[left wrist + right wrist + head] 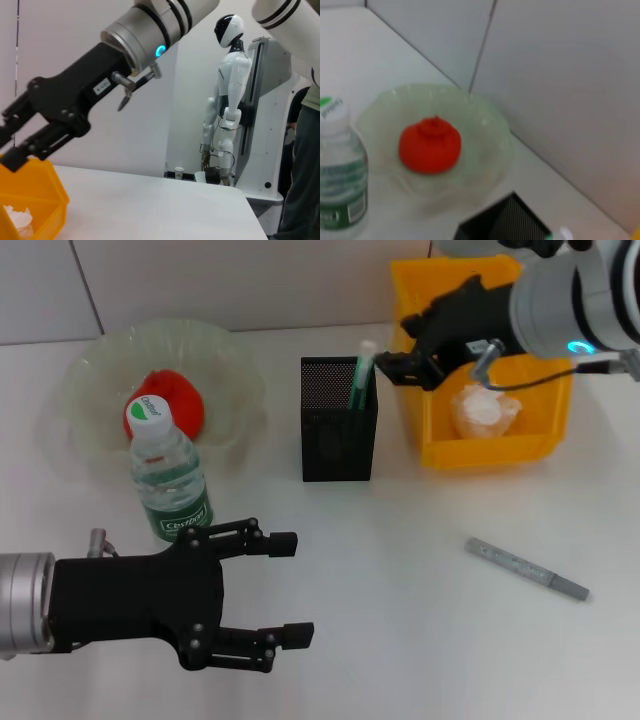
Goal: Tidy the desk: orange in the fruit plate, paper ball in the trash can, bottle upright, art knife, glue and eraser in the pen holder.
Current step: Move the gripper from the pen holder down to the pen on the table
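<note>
- Plate (90, 370): translucent, far left of the table (400, 640). The orange (175, 400) lies in it; the right wrist view shows it (430, 145) near the middle of the plate (490, 130).
- Bottle (168, 475): upright, cap on, just in front of the plate, partly hiding the orange from the head camera. Also seen upright beside the plate in the right wrist view (340, 165).
- Holder (338, 420): black mesh, centre of the table, between plate and bin. A green-and-white stick (362, 375) stands in it against the bin-side wall; which item it is, I cannot tell.
- Bin (490, 445): yellow, far right, just beside the holder. The paper ball (483, 410) lies inside; its edge also shows in the left wrist view (17, 220) within the bin (45, 200).
- Knife (527, 568): grey, flat on the table, in front of the bin and well apart from the holder.
- Right gripper (398, 358): over the gap between holder and bin, beside the top of the stick; fingers apart, nothing held.
- Left gripper (290, 585): near edge of the table, in front of the bottle; fingers spread wide, empty.
</note>
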`<action>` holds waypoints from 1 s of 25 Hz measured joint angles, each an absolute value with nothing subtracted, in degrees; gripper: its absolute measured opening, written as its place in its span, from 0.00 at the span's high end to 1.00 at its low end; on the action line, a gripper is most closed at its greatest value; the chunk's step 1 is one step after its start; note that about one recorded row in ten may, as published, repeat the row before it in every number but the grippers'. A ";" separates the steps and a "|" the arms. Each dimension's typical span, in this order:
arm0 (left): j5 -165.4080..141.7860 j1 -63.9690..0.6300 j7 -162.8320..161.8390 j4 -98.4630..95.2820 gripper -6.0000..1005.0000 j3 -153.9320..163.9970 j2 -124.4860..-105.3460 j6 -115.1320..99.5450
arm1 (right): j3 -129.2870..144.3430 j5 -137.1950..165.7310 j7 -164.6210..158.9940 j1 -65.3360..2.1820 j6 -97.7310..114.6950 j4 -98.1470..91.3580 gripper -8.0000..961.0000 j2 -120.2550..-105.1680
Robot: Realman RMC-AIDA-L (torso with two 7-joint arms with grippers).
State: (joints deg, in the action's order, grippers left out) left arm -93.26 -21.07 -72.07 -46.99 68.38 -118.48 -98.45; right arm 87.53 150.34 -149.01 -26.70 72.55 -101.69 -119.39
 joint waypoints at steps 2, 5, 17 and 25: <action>-93.25 -21.08 -72.07 -46.99 0.14 68.39 -118.48 -98.43 | 87.36 152.57 -151.50 -26.89 76.43 -103.44 0.52 -119.38; -93.25 -20.99 -72.07 -47.15 0.14 68.44 -118.48 -98.47 | 87.00 155.12 -154.11 -27.25 81.73 -106.26 0.52 -119.32; -93.25 -20.27 -71.99 -47.40 0.14 68.86 -118.43 -99.18 | 83.35 156.21 -157.23 -27.95 99.92 -113.86 0.52 -119.37; -93.25 -19.72 -71.36 -47.44 0.14 68.81 -118.38 -99.58 | 78.93 153.23 -157.33 -28.61 104.56 -109.62 0.52 -119.27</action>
State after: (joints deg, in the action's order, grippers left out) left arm -93.25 -19.72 -71.36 -47.44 68.81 -118.38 -99.58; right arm 78.93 153.23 -157.34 -28.61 104.56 -109.62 -119.27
